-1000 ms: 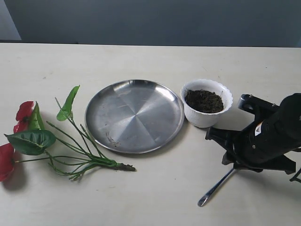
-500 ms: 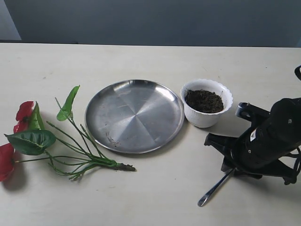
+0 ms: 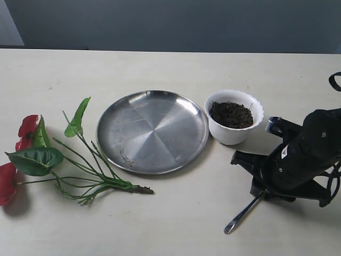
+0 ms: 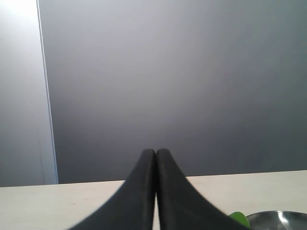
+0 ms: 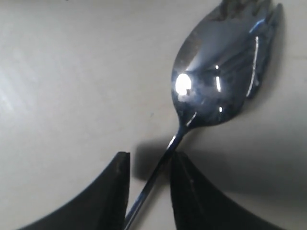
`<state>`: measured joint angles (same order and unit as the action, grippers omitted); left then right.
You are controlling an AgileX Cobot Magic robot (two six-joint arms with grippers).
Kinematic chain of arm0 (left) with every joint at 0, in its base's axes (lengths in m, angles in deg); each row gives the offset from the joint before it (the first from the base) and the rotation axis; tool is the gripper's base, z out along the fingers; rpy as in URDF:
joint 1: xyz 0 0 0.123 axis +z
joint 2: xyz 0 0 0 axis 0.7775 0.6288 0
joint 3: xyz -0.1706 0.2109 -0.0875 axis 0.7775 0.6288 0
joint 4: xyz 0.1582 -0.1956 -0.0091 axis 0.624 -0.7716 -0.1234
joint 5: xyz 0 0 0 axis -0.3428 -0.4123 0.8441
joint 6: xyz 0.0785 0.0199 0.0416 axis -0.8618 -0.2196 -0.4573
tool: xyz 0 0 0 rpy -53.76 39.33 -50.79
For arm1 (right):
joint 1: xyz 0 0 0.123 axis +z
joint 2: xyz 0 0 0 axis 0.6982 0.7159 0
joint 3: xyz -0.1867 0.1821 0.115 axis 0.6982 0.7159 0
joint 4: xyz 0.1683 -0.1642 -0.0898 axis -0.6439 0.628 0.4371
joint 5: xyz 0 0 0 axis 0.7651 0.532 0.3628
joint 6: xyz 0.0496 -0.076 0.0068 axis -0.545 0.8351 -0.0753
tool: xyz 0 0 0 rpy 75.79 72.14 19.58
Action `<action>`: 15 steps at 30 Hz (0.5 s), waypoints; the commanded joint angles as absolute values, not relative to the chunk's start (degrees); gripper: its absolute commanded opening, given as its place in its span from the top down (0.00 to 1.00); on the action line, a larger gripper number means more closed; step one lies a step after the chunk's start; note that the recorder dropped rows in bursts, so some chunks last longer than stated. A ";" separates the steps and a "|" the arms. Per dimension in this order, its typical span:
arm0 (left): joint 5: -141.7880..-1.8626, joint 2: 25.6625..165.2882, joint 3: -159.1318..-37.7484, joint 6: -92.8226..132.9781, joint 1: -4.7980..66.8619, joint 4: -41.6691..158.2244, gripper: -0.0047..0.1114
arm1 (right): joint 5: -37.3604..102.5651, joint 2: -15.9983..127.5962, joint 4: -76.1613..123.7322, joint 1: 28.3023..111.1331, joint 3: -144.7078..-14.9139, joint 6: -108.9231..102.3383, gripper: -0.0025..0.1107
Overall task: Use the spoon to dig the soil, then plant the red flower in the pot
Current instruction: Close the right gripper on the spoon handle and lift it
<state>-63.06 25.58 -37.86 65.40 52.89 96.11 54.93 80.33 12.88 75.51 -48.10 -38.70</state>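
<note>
The spoon (image 3: 242, 213) lies on the table at the front right, its handle end pointing to the front. My right gripper (image 3: 264, 189) is down over it. In the right wrist view the scalloped bowl (image 5: 220, 81) rests on the table, and the thin handle runs between the open fingers of my right gripper (image 5: 148, 158), close to one finger. The white pot (image 3: 229, 133) holds dark soil (image 3: 232, 113) just behind that arm. The red flower (image 3: 69, 165) lies flat at the far left. My left gripper (image 4: 156, 152) is shut on nothing and faces the wall.
A round steel plate (image 3: 152, 130) sits in the middle, between the flower and the pot. The flower's stem ends reach close to the plate's front rim. A cable loop (image 3: 334, 81) shows at the right edge.
My right arm has sunk a little lower over the spoon. The spoon, pot, plate and flower have not moved.
</note>
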 commanded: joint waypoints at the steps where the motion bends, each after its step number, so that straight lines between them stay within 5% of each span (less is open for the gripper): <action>1: -62.91 25.66 -37.75 65.53 52.51 96.05 0.96 | 50.23 83.90 13.58 75.73 -47.22 -38.28 0.77; 5: -62.91 25.66 -37.75 65.53 52.51 96.05 0.96 | 50.42 83.90 16.39 75.73 -47.22 -38.28 0.98; 15: -62.83 25.66 -37.75 65.53 52.51 96.05 0.96 | 54.86 81.67 17.22 75.73 -47.22 -34.51 0.98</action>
<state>-63.06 25.58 -37.86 65.40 52.89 96.11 50.35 81.28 15.69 75.70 -48.34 -36.96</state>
